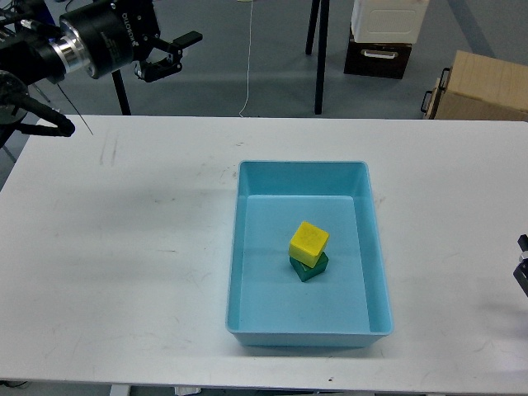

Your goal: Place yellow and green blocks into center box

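Yellow block [309,242] sits skewed on the green block [313,266] inside the tray [245,247]; any bump could topple it. My left fingers [169,54] hang open, well away; right fingers I cannot tell.

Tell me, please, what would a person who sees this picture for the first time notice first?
A light-blue tray sits on the white table, with a yellow block resting on top of a green block inside it. At upper left, the left tool hangs open above the table's far edge.
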`<state>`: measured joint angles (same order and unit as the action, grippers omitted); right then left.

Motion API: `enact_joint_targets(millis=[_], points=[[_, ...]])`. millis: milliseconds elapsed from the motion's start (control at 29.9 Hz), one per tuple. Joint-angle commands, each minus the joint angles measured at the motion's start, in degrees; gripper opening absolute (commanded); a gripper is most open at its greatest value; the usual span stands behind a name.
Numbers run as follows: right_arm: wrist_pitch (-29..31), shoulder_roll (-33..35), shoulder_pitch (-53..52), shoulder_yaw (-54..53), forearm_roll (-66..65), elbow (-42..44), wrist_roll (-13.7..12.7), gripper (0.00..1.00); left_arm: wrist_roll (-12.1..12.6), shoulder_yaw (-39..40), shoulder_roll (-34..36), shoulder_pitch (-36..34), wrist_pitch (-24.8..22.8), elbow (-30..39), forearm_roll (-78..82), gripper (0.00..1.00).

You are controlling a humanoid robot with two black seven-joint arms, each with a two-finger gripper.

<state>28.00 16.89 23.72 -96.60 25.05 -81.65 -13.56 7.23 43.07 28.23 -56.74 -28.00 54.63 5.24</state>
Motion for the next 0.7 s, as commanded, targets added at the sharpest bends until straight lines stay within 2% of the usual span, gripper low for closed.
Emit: enact_joint_targets(millis=[0, 167, 268, 402, 502, 669], points=[[0.00, -0.10, -0.08, -0.34, 0.00, -0.01, 0.20, 1.00, 0.50, 12.80, -1.15, 6.89, 0.00, -0.23, -0.85, 1.00], [0.00, -0.46, -0.08, -0.17, 0.09, -0.18, 0.29, 1.00, 0.59, 28.80, -1.94, 18.93, 0.00, 2.75, -3.65, 1.00], [0.00, -0.80, 0.62, 0.36, 0.00, -1.23, 0.29, 1.00, 0.59, 37.85, -4.22, 29.02, 0.00, 8.54, -4.80, 1.00], [0.00, -2.12, 0.97, 2.38, 0.00, -1.85, 0.29, 1.00, 0.85, 46.48, -12.38, 42.73, 0.00, 19.43, -4.72, 1.00], [0.00, -2.21, 0.97, 2.47, 0.00, -4.30, 0.37, 1.00, 0.94, 49.65, -17.58, 51.45, 0.00, 24.81, -4.98, 1.00], [0.00, -2.12, 2.28, 1.50, -0.97, -7.83, 0.29, 1.00, 0.76, 49.49, -22.07, 62.35, 0.00, 30.70, -5.24, 1.00]])
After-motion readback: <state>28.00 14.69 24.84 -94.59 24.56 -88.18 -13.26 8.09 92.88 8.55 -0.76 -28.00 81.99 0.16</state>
